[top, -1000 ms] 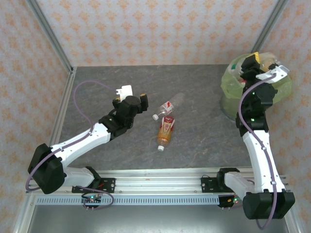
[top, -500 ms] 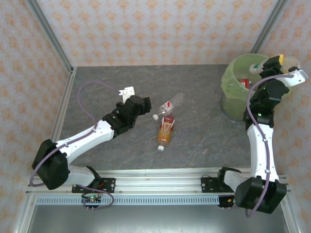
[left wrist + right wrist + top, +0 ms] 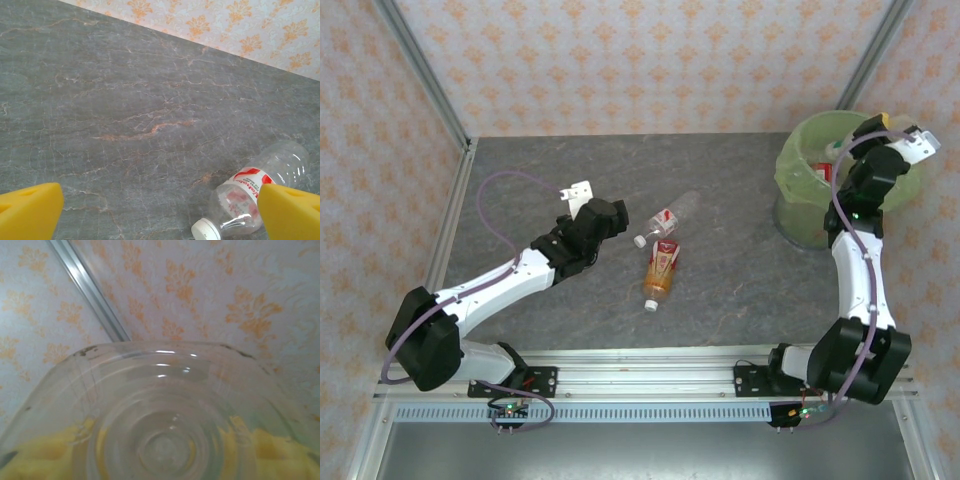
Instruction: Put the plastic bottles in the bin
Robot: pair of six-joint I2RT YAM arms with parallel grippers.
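Amber-brown bottle (image 3: 661, 272) lay on its side on grey, marble-veined surface (image 3: 740, 290), white cap toward near edge, orange label round its middle. Just beyond it lay clear ribbed bottle (image 3: 252, 197), with red-white label and white cap; contact between the two unclear. Left claw (image 3: 160, 210) spread wide and empty, blunt yellow pads (image 3: 30, 210) low over surface. Far right: round bin (image 3: 790, 170), lined with translucent lime-green bag. Right claw (image 3: 898, 135) above its far rim, pinching transparent bottle (image 3: 165, 440), whose ringed round base faced wrist camera.
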